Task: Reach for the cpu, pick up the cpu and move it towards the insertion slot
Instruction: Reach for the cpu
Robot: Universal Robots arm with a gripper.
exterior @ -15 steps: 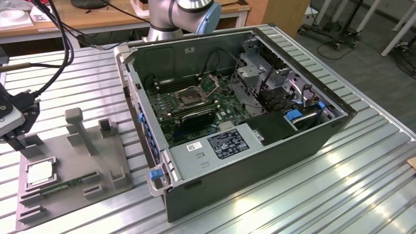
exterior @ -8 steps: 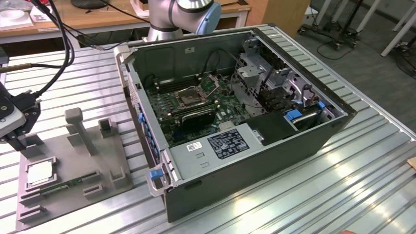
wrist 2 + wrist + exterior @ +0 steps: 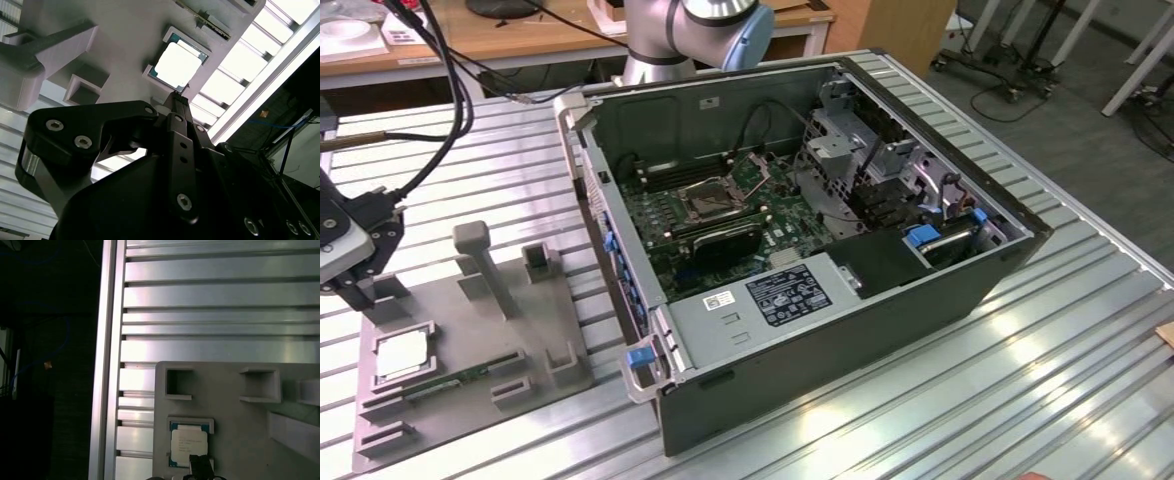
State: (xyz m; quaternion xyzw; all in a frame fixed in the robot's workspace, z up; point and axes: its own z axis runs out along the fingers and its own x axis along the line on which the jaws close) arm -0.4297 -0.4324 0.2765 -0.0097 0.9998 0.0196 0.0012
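Note:
The cpu (image 3: pixel 400 355), a flat square chip with a silvery top, lies in a recess of the grey plastic holder (image 3: pixel 520 330) at the exterior view's left. My gripper (image 3: pixel 354 290) hangs above the holder's far left corner, a little short of the chip. In both wrist views the dark fingertips (image 3: pixel 182 95) (image 3: pixel 200 462) stand together and point at the edge of the cpu (image 3: pixel 179 64) (image 3: pixel 188 445); they look shut, with nothing held. The insertion slot (image 3: pixel 715 197), a dark square in a shiny frame, sits on the board inside the open computer case.
The open computer case (image 3: pixel 854 330) fills the middle of the slatted metal table (image 3: pixel 1067 400). A thin green memory stick (image 3: pixel 454 380) lies on the holder beside the chip. Grey posts (image 3: pixel 478 265) rise from the holder. Cables (image 3: pixel 440 110) hang at the back left.

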